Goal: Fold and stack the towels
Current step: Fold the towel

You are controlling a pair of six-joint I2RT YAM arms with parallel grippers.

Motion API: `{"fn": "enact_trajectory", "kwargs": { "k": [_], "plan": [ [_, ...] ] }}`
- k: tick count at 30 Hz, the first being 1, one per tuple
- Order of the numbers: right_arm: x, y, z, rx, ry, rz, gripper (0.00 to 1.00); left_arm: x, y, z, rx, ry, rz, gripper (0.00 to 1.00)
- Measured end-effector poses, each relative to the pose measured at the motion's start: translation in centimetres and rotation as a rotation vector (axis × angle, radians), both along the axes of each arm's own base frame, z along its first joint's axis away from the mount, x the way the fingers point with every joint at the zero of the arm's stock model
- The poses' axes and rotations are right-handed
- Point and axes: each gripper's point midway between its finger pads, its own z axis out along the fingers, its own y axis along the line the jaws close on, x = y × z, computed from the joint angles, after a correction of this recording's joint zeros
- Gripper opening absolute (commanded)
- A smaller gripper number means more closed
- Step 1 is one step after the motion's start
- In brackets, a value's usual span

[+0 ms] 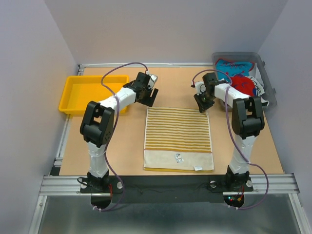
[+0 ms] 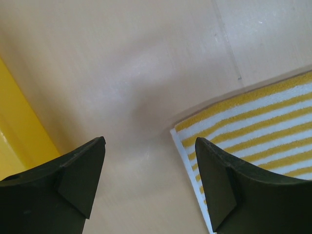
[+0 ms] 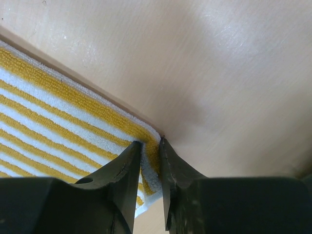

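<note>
Top external shows a clear bin (image 1: 269, 84) holding crumpled towels (image 1: 237, 73).

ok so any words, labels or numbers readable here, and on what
No text can be read.
White tag at the near edge of the striped towel: too small to read.
Small grey mark on its cream band: too small to tell if it is text.

Yellow-cream striped towel (image 1: 178, 139) lies spread flat on the table (image 1: 124, 146).
</note>
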Motion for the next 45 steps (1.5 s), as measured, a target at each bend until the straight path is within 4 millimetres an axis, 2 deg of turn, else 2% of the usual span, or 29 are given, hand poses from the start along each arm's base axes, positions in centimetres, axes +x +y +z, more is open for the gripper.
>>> {"fn": "enact_trajectory", "kwargs": {
  "k": [4,9,17,19,25,30,32,33,35,36,38,45],
  "plan": [
    [0.0,0.1,0.0,0.003,0.001,0.001,0.22,0.6,-1.0,-0.9,0.0,0.028,-0.057,0.8],
    [-0.1,0.1,0.0,0.004,0.003,-0.003,0.21,0.3,-2.3,-2.2,-0.021,0.085,-0.153,0.76],
    [-0.1,0.1,0.0,0.004,0.004,-0.004,0.18,-0.2,-2.7,-4.1,0.0,0.143,-0.223,0.7],
    [-0.1,0.1,0.0,0.005,0.004,-0.005,0.18,-0.4,-2.6,-4.9,0.01,0.162,-0.232,0.64],
    [-0.1,0.1,0.0,0.005,0.003,-0.005,0.17,-0.1,-3.1,-4.9,-0.009,0.166,-0.253,0.49],
    [-0.1,0.1,0.0,0.006,0.002,-0.006,0.12,0.0,-3.5,-5.1,-0.026,0.169,-0.261,0.43],
    [-0.1,0.1,0.0,0.006,0.002,-0.005,0.09,0.1,-3.5,-5.1,-0.033,0.17,-0.261,0.36],
    [-0.2,0.1,0.0,0.005,0.003,-0.004,0.07,0.1,-3.5,-5.1,-0.038,0.171,-0.26,0.29],
    [-0.2,0.1,0.0,0.006,0.003,-0.005,0.01,0.2,-3.5,-5.1,-0.051,0.173,-0.259,0.25],
    [-0.2,0.1,0.0,0.006,0.003,-0.005,0.0,0.2,-3.5,-5.1,-0.059,0.176,-0.261,0.15],
    [-0.2,0.1,0.0,0.006,0.003,-0.005,0.0,0.1,-3.6,-5.1,-0.075,0.18,-0.266,0.01],
    [0.1,-0.1,0.3,-0.007,-0.004,-0.008,0.0,0.2,-3.6,-4.9,-0.09,0.182,-0.276,0.0]
  ]
}}
